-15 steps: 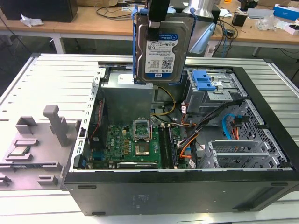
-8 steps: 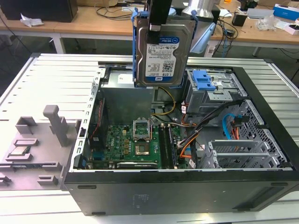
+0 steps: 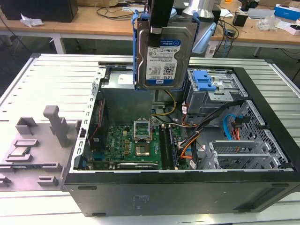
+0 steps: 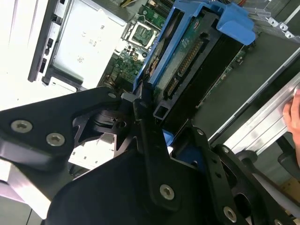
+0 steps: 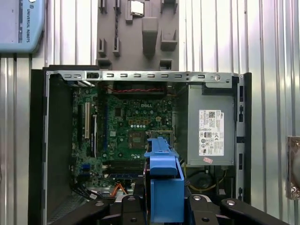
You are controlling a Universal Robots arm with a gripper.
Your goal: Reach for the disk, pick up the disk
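Observation:
The disk [image 3: 164, 54], a silver hard drive with a white-and-blue label and blue side rails, hangs upright in the air above the open computer case [image 3: 178, 192]. My gripper [image 3: 159, 27] comes down from above and is shut on the disk's top edge. In the second wrist view the disk [image 4: 187, 56] shows its circuit-board side between the blue rails, with my black fingers [image 4: 140, 105] clamped on its near end. The first wrist view shows the disk's blue rail [image 5: 164, 180] edge-on over the motherboard.
Below lie the motherboard [image 3: 136, 143], the power supply [image 5: 211, 131] and a blue drive-bay bracket [image 3: 205, 80]. A grey fixture [image 3: 37, 140] holding a small square chip [image 3: 18, 152] sits at the exterior view's left. A hand [image 4: 293, 112] shows beside the ribbed table.

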